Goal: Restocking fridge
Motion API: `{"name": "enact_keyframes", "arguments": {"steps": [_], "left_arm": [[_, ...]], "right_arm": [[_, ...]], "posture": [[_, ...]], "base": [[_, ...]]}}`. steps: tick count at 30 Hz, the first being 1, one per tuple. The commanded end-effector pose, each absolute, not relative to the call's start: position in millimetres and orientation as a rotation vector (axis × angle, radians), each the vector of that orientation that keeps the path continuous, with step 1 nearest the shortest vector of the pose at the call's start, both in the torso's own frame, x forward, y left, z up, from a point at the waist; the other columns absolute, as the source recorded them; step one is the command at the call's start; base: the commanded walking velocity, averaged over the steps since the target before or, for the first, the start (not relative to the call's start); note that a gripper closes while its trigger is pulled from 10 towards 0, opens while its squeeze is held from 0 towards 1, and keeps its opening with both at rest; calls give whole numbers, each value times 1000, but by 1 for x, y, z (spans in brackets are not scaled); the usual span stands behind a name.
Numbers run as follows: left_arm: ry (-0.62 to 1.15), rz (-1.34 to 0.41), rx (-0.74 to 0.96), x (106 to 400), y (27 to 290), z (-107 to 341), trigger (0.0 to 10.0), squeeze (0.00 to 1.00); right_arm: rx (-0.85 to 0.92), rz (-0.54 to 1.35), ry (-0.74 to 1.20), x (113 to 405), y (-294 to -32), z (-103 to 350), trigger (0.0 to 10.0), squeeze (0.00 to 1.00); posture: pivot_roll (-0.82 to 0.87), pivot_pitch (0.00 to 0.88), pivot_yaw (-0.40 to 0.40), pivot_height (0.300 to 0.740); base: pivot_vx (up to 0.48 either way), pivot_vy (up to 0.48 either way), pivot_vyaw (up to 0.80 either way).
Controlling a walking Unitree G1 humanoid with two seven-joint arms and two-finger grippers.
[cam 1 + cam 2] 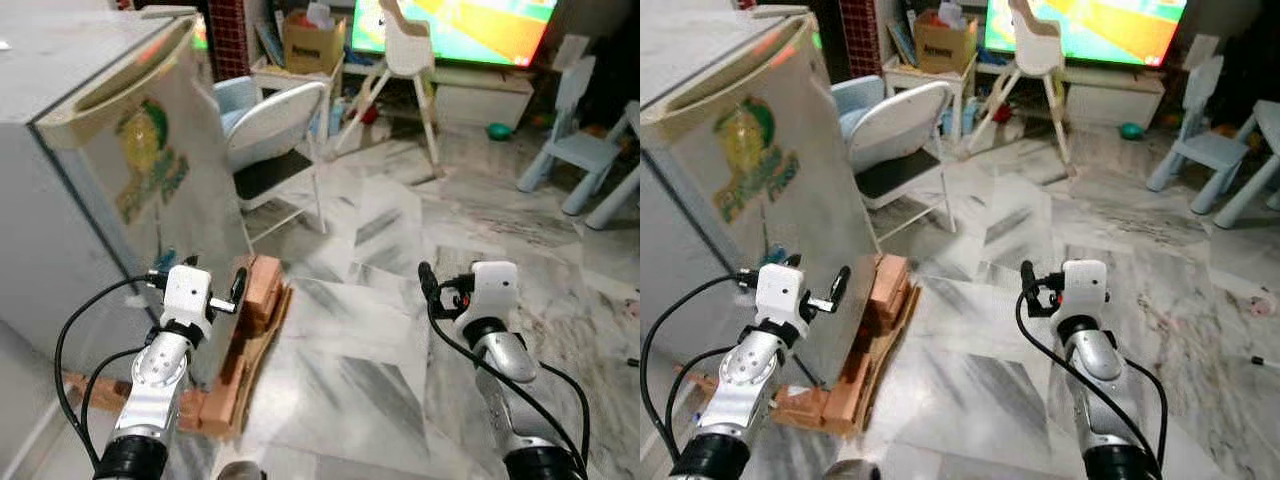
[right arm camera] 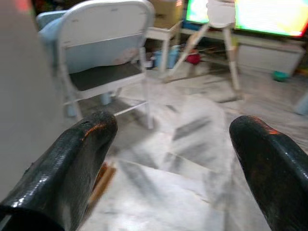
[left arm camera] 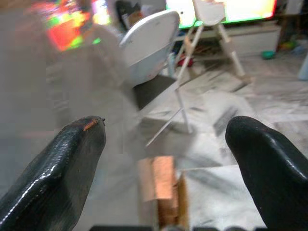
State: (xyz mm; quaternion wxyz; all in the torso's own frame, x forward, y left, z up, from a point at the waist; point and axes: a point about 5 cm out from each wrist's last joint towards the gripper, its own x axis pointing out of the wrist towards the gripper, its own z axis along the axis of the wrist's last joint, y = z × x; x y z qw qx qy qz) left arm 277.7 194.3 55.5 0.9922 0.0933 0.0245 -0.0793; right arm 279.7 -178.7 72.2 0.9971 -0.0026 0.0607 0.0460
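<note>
Left eye view: both arms raised forward, left gripper (image 1: 238, 290) just beside closed fridge (image 1: 90, 190) door on left, fingers spread, empty; right gripper (image 1: 427, 283) over floor, fingers released.

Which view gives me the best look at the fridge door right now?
The left eye view: the fridge door shows shut, with its top handle and green-yellow sticker. The right eye view shows the same, shifted. In both wrist views it is a blurred grey surface at one edge. The left gripper is beside it.
</note>
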Motion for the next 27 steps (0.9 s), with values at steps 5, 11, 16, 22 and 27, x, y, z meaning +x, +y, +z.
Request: {"name": "enact_keyframes", "arguments": {"steps": [5,11,16,22,27], "left_arm": [[57,-153,179,269,196,53,10000,0],[91,-90,141,261,207,47,10000,0],[126,-47,119,264,214,45,10000,0],[141,-40,143,286,217,50,10000,0],[97,-35,147,301,220,64,10000,0]], "right_arm": [[-15,82,108,283,-182,77,10000,0],[-14,87,115,281,-180,75,10000,0],[-14,92,117,282,-178,74,10000,0],[-16,95,116,285,-180,76,10000,0],[-19,88,112,283,-183,77,10000,0]], "posture": [[27,0,-50,740],[33,0,-52,740],[33,0,-56,740],[25,0,-57,740],[11,0,-48,740]], "base": [[0,0,0],[0,0,0],[0,0,0],[0,0,0],[0,0,0]]}}
